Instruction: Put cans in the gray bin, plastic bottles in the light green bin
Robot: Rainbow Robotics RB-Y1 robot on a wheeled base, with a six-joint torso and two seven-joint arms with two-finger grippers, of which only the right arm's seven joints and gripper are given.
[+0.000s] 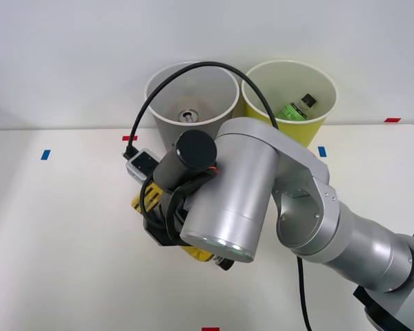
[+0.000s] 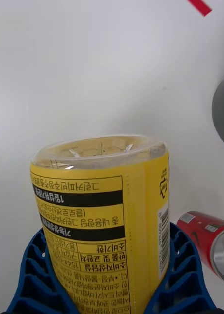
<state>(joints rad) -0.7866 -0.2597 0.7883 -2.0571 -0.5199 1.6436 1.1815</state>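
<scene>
Done: 1 can (image 1: pixel 187 115) in gray bin (image 1: pixel 167 131), 1 green-labelled bottle (image 1: pixel 297 107) in light green bin (image 1: pixel 317 124) (upper centre). Right gripper (image 2: pixel 109 274) fingers clamp the yellow bottle (image 2: pixel 104 216); red can (image 2: pixel 210 240) remains on table (image 2: pixel 82 73).

red can (image 2: pixel 210 244) cut by edge, yellow bottle (image 1: pixel 143 199) plainly visible

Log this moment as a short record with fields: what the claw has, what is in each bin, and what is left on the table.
right claw: shut on the yellow-wrapped bottle, blue fingers on either side
gray bin: one can at the bottom
light green bin: green-labelled bottle inside
table: red can standing upright beside the held bottle
</scene>
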